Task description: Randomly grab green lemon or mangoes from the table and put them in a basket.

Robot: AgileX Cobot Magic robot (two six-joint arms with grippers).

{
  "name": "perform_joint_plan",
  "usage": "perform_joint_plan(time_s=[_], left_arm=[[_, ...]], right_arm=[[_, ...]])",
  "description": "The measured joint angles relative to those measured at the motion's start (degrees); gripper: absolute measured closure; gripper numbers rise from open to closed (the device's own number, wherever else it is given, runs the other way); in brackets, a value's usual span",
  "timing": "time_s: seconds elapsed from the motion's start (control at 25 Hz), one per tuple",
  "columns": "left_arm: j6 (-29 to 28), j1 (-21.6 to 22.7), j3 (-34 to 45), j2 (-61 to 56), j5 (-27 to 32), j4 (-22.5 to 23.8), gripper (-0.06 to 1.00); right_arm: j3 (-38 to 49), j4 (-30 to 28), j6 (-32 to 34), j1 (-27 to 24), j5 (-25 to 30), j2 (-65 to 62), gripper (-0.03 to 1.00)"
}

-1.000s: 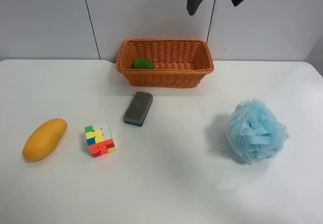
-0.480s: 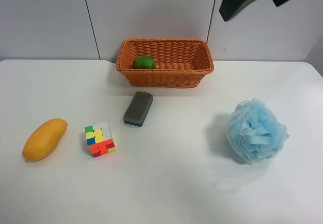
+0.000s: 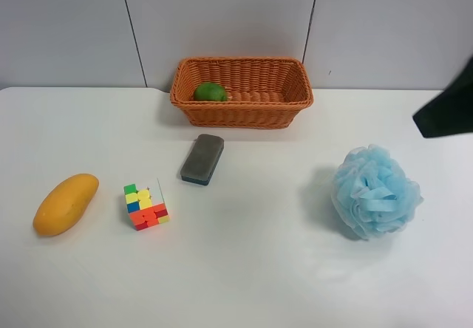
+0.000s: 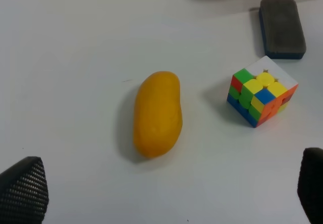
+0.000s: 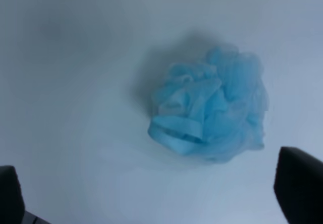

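Note:
The green lemon (image 3: 210,91) lies inside the orange wicker basket (image 3: 295,95) at the back of the white table (image 3: 244,269). The yellow-orange mango (image 3: 65,204) lies on the table at the exterior high view's left. It also shows in the left wrist view (image 4: 157,114), with my left gripper (image 4: 166,196) open and empty above it, apart from it. My right gripper (image 5: 156,204) is open and empty, high over the blue bath pouf (image 5: 209,110). The right arm shows only as a dark shape (image 3: 447,110) at the exterior high view's right edge.
A colourful puzzle cube (image 3: 145,204) stands right of the mango. A grey eraser (image 3: 202,159) lies in front of the basket. The blue pouf (image 3: 375,191) sits at the right. In the left wrist view, the cube (image 4: 262,90) and eraser (image 4: 282,28) lie to the right of the mango.
The dark open gripper that hung above the basket has swung right to the exterior high view's right edge. The lemon has rocked slightly inside the basket.

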Motion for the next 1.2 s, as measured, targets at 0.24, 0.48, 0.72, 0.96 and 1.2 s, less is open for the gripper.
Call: perform_joint_plan(time_s=[0.24,0.48,0.72,0.96,1.2], left_arm=[[0.0,0.0,0.0,0.0,0.0,0.0,-0.05],[0.0,0.0,0.0,0.0,0.0,0.0,-0.05],[0.0,0.0,0.0,0.0,0.0,0.0,-0.05],[0.0,0.0,0.0,0.0,0.0,0.0,-0.05],[0.0,0.0,0.0,0.0,-0.1,0.0,-0.05]], right_arm=[[9.0,0.0,0.0,0.0,0.1,-11.9,-0.02],[15.6,0.0,0.0,0.0,0.3,-21.6,-0.02],[22.0,0.1,0.0,-2.4,0.3,-30.8,-0.02],[27.4,0.1,0.0,-13.9,0.3,-42.2,-0.02],[30.3,0.3,0.0,-21.4,0.3,-52.0,-0.02]])
